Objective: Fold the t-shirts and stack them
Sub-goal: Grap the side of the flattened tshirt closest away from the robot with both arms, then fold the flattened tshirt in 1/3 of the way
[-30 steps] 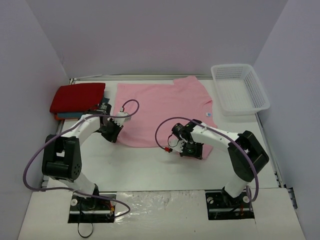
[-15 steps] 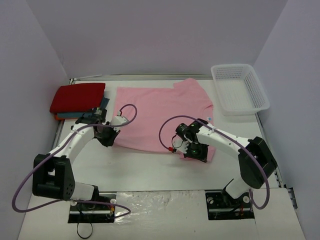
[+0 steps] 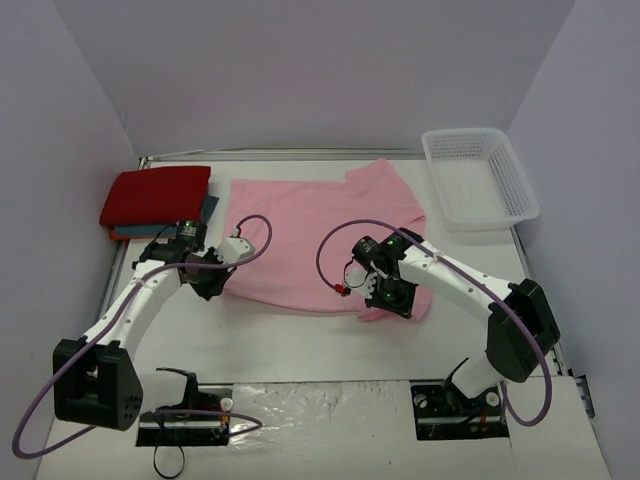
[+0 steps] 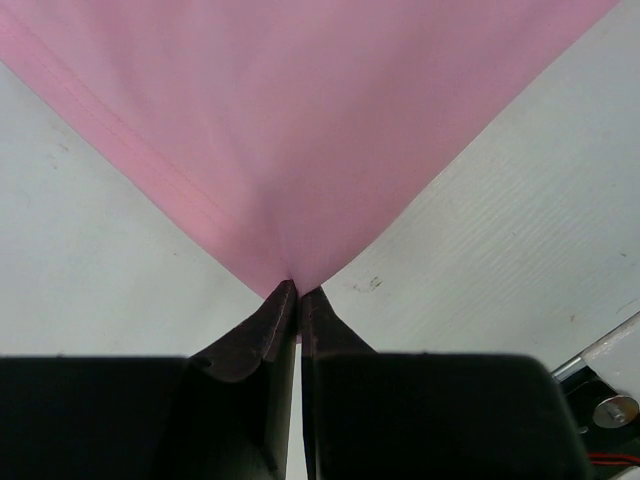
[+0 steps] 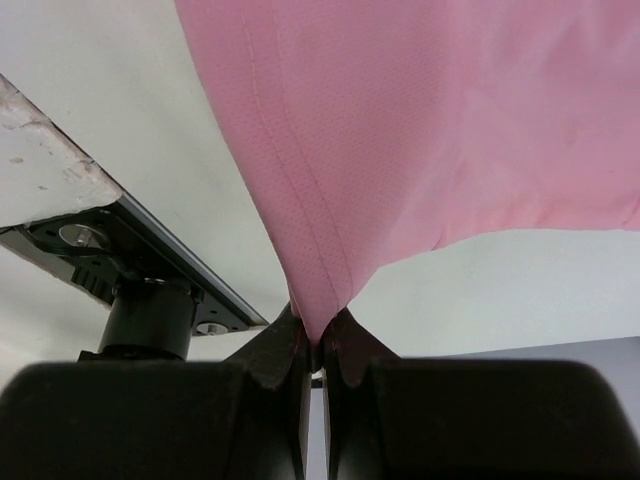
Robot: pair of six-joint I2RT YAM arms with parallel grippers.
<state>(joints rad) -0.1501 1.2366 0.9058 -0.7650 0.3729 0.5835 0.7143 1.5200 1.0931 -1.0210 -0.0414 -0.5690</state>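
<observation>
A light pink t-shirt (image 3: 310,235) lies spread across the middle of the table, its near edge lifted. My left gripper (image 3: 213,282) is shut on the shirt's near left corner (image 4: 292,275). My right gripper (image 3: 397,300) is shut on its near right hem (image 5: 318,325), the cloth hanging taut from both. A folded red t-shirt (image 3: 155,195) sits at the far left on top of a teal-blue one (image 3: 208,207), whose edge peeks out beneath.
A white mesh basket (image 3: 478,175) stands at the far right corner. Purple cables loop over both arms. The right arm's base mount (image 5: 150,300) shows in the right wrist view. The enclosure's walls close in on the left, right and back.
Both grippers have lifted the pink shirt's near edge. Both stay shut.
</observation>
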